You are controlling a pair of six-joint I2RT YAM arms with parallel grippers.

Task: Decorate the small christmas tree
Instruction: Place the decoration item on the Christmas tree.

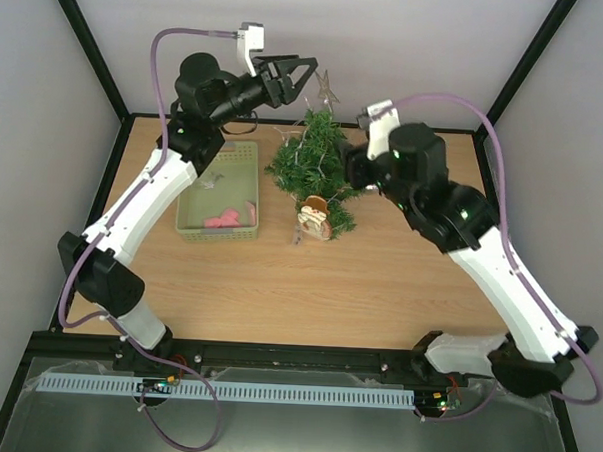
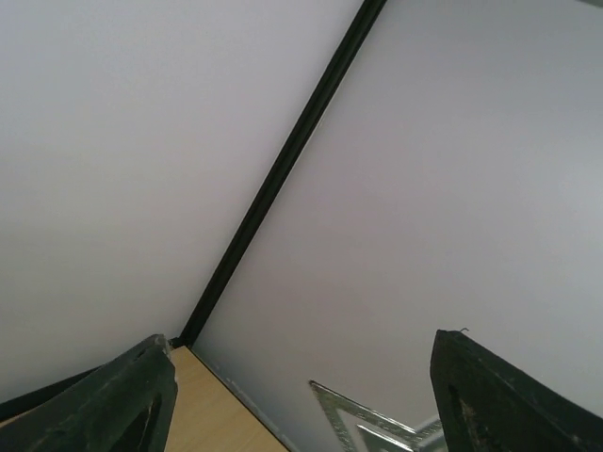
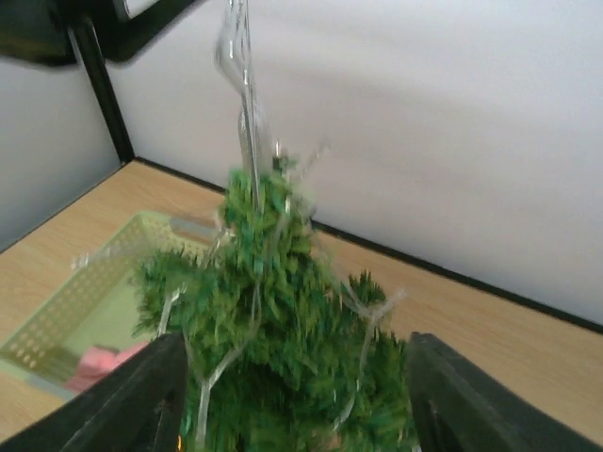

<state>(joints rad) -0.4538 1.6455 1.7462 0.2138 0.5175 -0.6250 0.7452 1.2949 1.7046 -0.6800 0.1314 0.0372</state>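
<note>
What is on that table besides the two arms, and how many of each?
small christmas tree: 1
silver star: 1
brown-and-white hanging ornament: 1
silvery string on the tree: 1
pale green basket: 1
pink pieces in the basket: 2, though they overlap and are hard to separate
silvery piece in the basket: 1
Total: 8

A light wooden table [image 1: 279, 285] was enclosed on three sides by plain pale grey walls [image 1: 410, 41]. Black posts [image 1: 87, 46] were set at the back corners, and a black strip [image 1: 441, 130] was run along the back wall's foot. Everything was lit evenly.
</note>
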